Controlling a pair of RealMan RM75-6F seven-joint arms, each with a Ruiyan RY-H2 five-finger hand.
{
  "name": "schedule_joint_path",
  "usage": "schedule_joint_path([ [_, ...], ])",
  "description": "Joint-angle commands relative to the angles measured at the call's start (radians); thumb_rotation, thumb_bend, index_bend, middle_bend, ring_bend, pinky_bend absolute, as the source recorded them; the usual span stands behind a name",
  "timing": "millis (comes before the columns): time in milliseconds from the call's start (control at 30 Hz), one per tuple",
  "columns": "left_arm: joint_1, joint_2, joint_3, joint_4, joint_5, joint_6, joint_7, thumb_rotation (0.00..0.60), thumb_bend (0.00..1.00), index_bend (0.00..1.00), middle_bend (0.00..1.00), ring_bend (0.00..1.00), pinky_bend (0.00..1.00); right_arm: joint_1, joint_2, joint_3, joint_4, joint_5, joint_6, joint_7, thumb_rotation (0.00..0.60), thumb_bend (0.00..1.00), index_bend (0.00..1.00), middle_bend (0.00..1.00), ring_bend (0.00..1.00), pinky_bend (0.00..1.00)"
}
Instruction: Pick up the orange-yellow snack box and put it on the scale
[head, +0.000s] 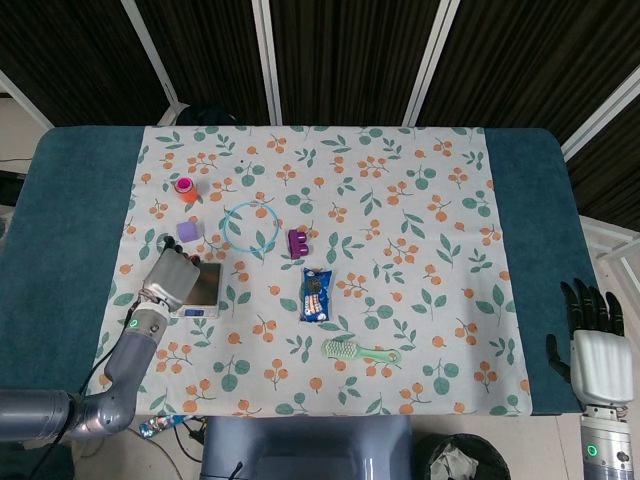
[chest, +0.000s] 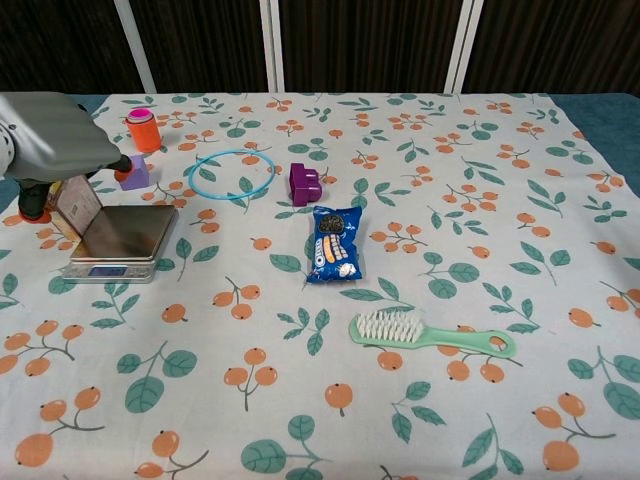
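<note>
My left hand (chest: 55, 145) holds the orange-yellow snack box (chest: 78, 205), which shows its pale face and hangs tilted beneath the fingers. The box is at the left edge of the silver scale (chest: 122, 232); I cannot tell whether it touches the platform. From the head view my left hand (head: 172, 280) overlaps the left part of the scale (head: 203, 284) and hides the box. My right hand (head: 598, 345) is off the table at the lower right, fingers straight and holding nothing.
Behind the scale are a purple cube (chest: 136, 172), an orange-pink cup (chest: 143, 129) and a blue ring (chest: 225, 197). To its right lie a purple toy block (chest: 304, 184), a blue cookie packet (chest: 334, 244) and a green brush (chest: 430, 334).
</note>
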Motion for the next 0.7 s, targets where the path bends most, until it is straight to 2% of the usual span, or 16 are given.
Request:
schedule_joint_path([
  [33, -0.012, -0.016, -0.005, 0.002, -0.015, 0.010, 0.003, 0.600, 0.43, 0.22, 0.71, 0.24, 0.18, 0.000, 0.000, 0.000, 0.000, 0.001, 0.000, 0.000, 0.600, 0.51, 0.03, 0.07, 0.06, 0.03],
  [233, -0.039, -0.054, -0.029, 0.010, -0.056, 0.041, 0.009, 0.600, 0.42, 0.21, 0.69, 0.24, 0.18, 0.002, -0.002, -0.002, 0.001, 0.001, -0.006, -0.003, 0.600, 0.51, 0.03, 0.07, 0.06, 0.03],
  [433, -0.065, -0.094, -0.041, 0.023, -0.103, 0.043, 0.019, 0.600, 0.38, 0.21, 0.61, 0.24, 0.16, 0.002, -0.002, 0.000, 0.002, 0.004, -0.006, -0.005, 0.600, 0.51, 0.03, 0.07, 0.06, 0.03],
  [533, -0.077, -0.113, -0.046, 0.027, -0.127, 0.044, 0.022, 0.600, 0.31, 0.20, 0.54, 0.22, 0.13, 0.003, -0.002, 0.000, 0.002, 0.005, -0.007, -0.004, 0.600, 0.51, 0.03, 0.07, 0.06, 0.03],
  [700, -0.095, -0.134, -0.057, 0.025, -0.173, 0.060, 0.029, 0.600, 0.15, 0.14, 0.34, 0.12, 0.06, 0.002, 0.000, 0.001, 0.002, 0.005, -0.006, -0.002, 0.600, 0.51, 0.03, 0.07, 0.06, 0.03],
])
